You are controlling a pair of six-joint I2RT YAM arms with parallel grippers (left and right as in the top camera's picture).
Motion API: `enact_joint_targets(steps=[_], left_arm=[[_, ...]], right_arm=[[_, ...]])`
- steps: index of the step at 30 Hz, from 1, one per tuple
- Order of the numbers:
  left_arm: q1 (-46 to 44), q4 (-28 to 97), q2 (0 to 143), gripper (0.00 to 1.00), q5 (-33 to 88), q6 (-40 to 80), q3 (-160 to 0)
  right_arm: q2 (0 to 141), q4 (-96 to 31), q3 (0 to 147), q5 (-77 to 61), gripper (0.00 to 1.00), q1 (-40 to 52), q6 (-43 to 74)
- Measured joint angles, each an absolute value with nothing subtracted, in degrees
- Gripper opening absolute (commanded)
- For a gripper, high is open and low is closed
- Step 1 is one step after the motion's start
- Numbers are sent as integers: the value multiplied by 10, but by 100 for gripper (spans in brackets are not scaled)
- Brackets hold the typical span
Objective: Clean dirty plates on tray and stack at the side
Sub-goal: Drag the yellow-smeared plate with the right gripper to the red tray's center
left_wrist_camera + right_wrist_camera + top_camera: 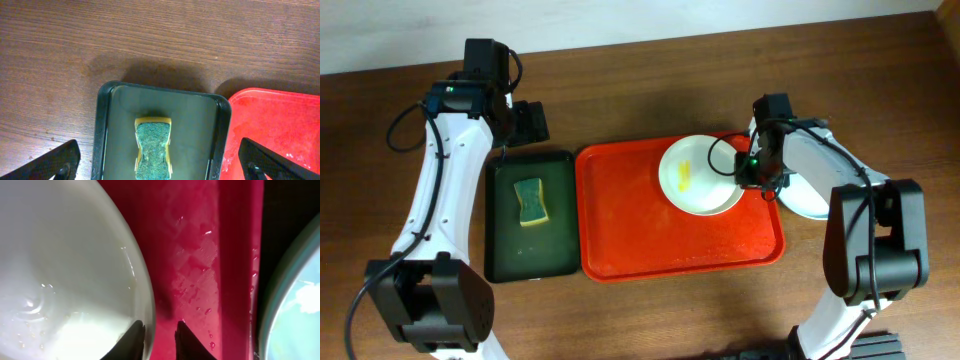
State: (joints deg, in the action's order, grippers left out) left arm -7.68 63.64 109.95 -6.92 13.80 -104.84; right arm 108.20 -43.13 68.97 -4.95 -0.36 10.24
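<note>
The cream plate (695,182), smeared yellow, lay in the far right corner of the red tray (640,240). My right claw (159,332) straddled its right rim; whether it pinched, I could not tell. My left claw (528,125) hung spread wide at the far edge of the green tray (505,250).

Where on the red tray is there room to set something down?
On the red tray, the left half, between green tray and cream plate, and the near strip are bare. Its far right corner is crowded: plate, right gripper.
</note>
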Motion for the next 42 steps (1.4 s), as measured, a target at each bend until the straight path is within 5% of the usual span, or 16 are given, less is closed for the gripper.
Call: enact_joint_targets(steps=[3, 14, 21, 23, 29, 32, 36, 37, 38, 42], left_arm=[[-77, 636, 1100, 99, -69, 138, -1048], [-77, 636, 1100, 99, -69, 138, -1048], [-77, 636, 1100, 99, -69, 138, -1048], [-77, 636, 1100, 99, -69, 138, -1048], [-77, 636, 1100, 99, -69, 138, -1048], [-77, 636, 1100, 99, -69, 138, -1048], [-77, 636, 1100, 99, -69, 138, -1048], [-77, 636, 1100, 99, -69, 138, -1048], [-77, 636, 1100, 99, -69, 138, -1048], [-77, 636, 1100, 99, -69, 138, -1048]], right_arm=[[1082, -429, 690, -50, 4, -3, 122], [1082, -452, 689, -141, 4, 1, 139], [1082, -504, 677, -171, 5, 83, 162], [1082, -507, 676, -175, 22, 105, 172], [1082, -485, 676, -177, 25, 111, 185], [1084, -503, 686, -199, 36, 70, 183], [1087, -557, 754, -286, 39, 17, 158], [1087, -576, 775, -298, 52, 9, 153], [1087, -590, 794, -309, 98, 3, 147], [1087, -571, 831, -329, 99, -4, 133]])
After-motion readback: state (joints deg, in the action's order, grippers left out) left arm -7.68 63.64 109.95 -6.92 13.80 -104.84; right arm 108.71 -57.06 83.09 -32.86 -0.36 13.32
